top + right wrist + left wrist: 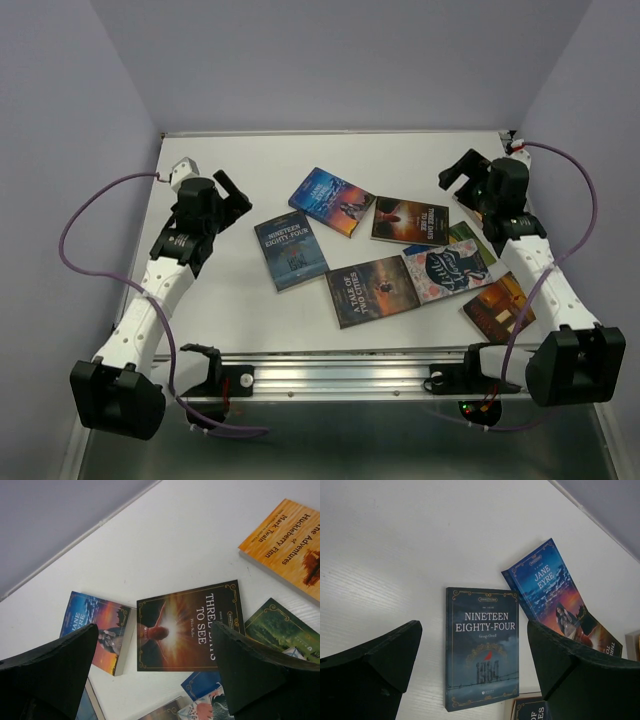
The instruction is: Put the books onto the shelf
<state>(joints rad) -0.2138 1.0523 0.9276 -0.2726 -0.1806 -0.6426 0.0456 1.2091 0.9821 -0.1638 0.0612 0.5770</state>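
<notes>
- Nine books (372, 290) lie flat and scattered across the white tabletop (235, 320), between the two arms.
- The left end effector (235, 193) hangs over bare tabletop with its fingers spread wide and holds nothing; Nineteen Eighty-Four (290, 250) lies near its right.
- The right end effector (462, 170) is likewise spread wide and empty, with Three Days to See (410, 221) near, to its left.
</notes>
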